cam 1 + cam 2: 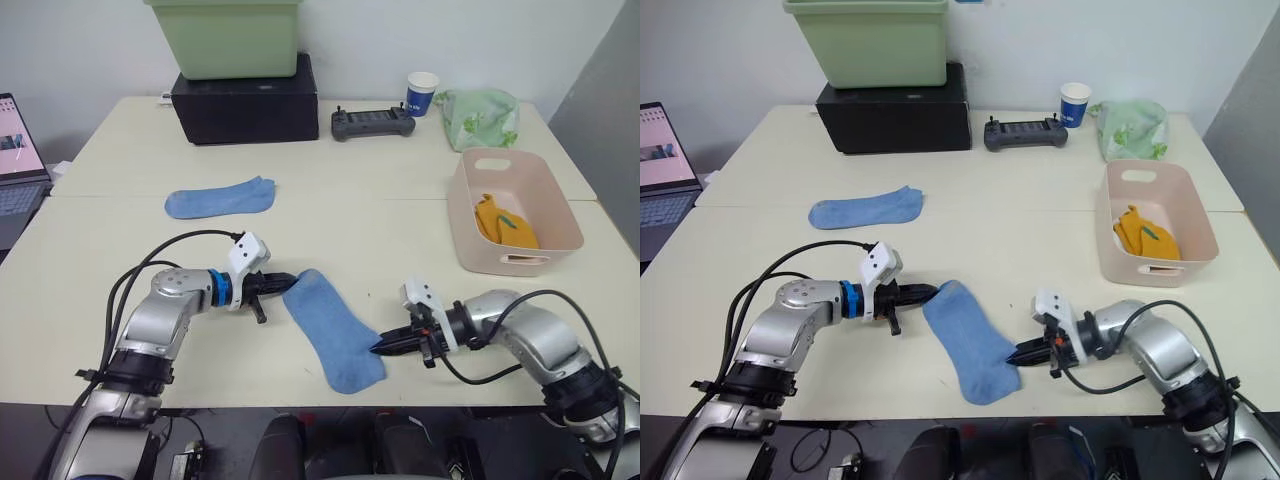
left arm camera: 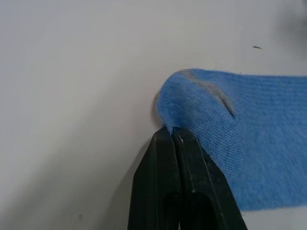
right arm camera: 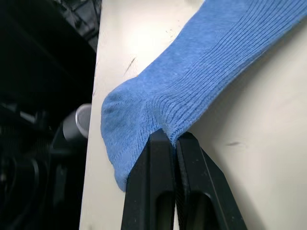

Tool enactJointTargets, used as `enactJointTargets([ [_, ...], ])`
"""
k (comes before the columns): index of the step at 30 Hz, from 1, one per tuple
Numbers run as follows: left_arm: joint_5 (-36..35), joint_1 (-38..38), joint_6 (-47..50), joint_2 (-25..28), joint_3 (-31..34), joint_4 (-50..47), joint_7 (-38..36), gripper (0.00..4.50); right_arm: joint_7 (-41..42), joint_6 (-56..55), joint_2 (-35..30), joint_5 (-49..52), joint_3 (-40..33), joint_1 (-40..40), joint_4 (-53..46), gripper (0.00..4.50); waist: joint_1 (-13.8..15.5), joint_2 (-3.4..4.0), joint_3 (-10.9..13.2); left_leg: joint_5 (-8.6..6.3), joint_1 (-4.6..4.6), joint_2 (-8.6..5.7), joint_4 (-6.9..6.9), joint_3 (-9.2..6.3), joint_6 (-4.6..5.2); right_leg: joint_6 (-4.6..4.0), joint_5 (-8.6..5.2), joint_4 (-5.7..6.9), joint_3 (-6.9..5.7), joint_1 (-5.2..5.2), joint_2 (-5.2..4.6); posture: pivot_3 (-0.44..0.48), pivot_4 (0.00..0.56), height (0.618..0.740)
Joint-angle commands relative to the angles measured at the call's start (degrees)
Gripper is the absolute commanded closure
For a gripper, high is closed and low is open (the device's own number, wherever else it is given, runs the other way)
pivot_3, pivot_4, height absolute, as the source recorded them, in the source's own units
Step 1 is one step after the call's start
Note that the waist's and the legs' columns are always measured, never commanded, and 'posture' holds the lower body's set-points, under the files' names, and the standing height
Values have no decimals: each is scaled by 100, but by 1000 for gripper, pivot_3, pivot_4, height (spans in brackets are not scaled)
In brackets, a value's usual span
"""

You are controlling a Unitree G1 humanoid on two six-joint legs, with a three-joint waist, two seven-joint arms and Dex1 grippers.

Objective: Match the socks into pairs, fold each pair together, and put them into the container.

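Blue sock (image 1: pixel 335 331) lies stretched between my grippers, near the front edge of the table (image 1: pixel 400 215): my left gripper (image 1: pixel 281 282) pinches its far end, my right gripper (image 1: pixel 388 345) pinches its near end.

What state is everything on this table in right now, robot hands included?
Near light blue knit sock: flat, pinched at both ends.
Far light blue knit sock: flat, untouched.
Pale pink plastic tub: upright, holding mustard-orange socks.
Left hand: shut on the near sock.
Right hand: shut on the near sock.
Blue-and-white paper cup: upright.
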Motion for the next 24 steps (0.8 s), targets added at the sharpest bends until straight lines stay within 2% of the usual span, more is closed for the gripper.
enactJointTargets([
  [1,-336,596,505,-25,432,-1154,534,4500,784,-214,-311,-190,178,-527,212,4466,8,0,0,0,0,3,-1,-5,0,0,0,-2,-1,3,-3,0,150,740],
  [7,-908,2011,1398,-595,937,-3025,1705,4500,1195,-1320,-21,-1147,603,-1345,1923,4466,31,-3,-1,0,5,5,0,-5,0,0,0,-2,-2,10,-8,0,150,740],
  [10,-812,2302,1292,-928,975,-3287,2266,4500,1314,-1777,102,-1369,564,-1555,2475,4466,65,-3,-1,0,5,4,1,-4,0,0,0,-4,0,13,-20,0,150,740],
  [11,-839,2367,1266,-1060,988,-3347,2412,4500,1394,-1807,101,-1363,524,-1601,2532,4251,68,-3,-1,0,6,3,3,-4,0,0,0,-5,-2,17,-21,0,150,740],
  [14,-935,2517,1269,-1225,993,-3425,2590,3893,1259,-1891,146,-1343,262,-1652,2590,3451,71,-3,-1,0,5,0,4,-4,0,0,0,-6,-3,20,-27,0,150,740],
  [16,-907,2552,1193,-1169,997,-3401,2595,3221,1183,-1839,45,-1333,115,-1569,2398,2740,65,-3,-1,0,6,0,1,-3,0,0,0,-6,-1,17,-26,0,150,740],
  [19,-947,2448,1118,-937,1174,-3324,2478,2236,682,-1375,-131,-1047,-468,-1062,1518,1673,82,-3,-1,0,3,1,-1,-7,-1,0,0,-7,-5,16,-24,0,150,740],
  [24,-1137,2050,1034,-441,1267,-2998,2019,657,-308,-437,-215,-581,-1516,139,19,1660,82,-3,-1,0,4,0,-2,-4,-1,0,0,-9,-3,17,-22,0,150,740],
])
